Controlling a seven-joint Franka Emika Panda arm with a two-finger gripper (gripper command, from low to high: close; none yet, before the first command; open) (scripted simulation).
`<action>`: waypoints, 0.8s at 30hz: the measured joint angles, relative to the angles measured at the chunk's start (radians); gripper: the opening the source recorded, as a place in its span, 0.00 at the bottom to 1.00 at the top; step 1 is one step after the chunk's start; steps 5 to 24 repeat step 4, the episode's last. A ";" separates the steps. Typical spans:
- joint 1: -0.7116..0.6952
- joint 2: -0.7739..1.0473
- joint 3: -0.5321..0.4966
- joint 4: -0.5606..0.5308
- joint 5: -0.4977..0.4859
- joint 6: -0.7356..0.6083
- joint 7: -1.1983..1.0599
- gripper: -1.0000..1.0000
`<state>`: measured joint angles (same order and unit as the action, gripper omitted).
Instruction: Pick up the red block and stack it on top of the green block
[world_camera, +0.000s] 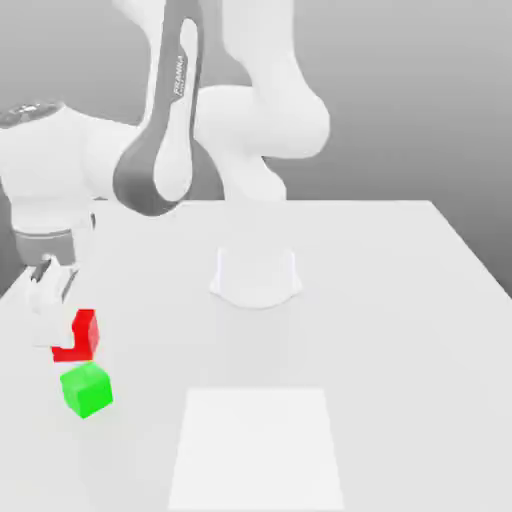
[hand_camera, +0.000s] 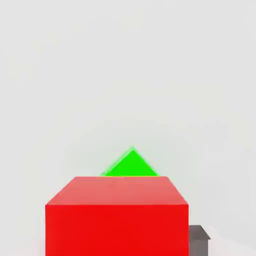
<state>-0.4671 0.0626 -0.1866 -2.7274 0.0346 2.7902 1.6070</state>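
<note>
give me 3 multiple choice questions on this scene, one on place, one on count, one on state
1. Where is the red block relative to the green block in the exterior view?
A. just above it in the picture
B. far to its right
C. underneath it

2. How many blocks are there?
A. one
B. two
C. four

3. Are the blocks stacked?
A. yes, red on green
B. yes, green on red
C. no

Answers:
1 A, red sits just above green in the picture.
2 B, one red and one green.
3 C, the hand view shows green beyond red, not under it.
</note>
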 joint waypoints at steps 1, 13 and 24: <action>-0.005 0.036 0.010 0.002 0.022 0.034 -0.015 0.00; -0.010 0.064 0.019 0.003 0.038 0.060 -0.026 1.00; -0.010 0.064 0.019 0.003 0.038 0.060 -0.026 1.00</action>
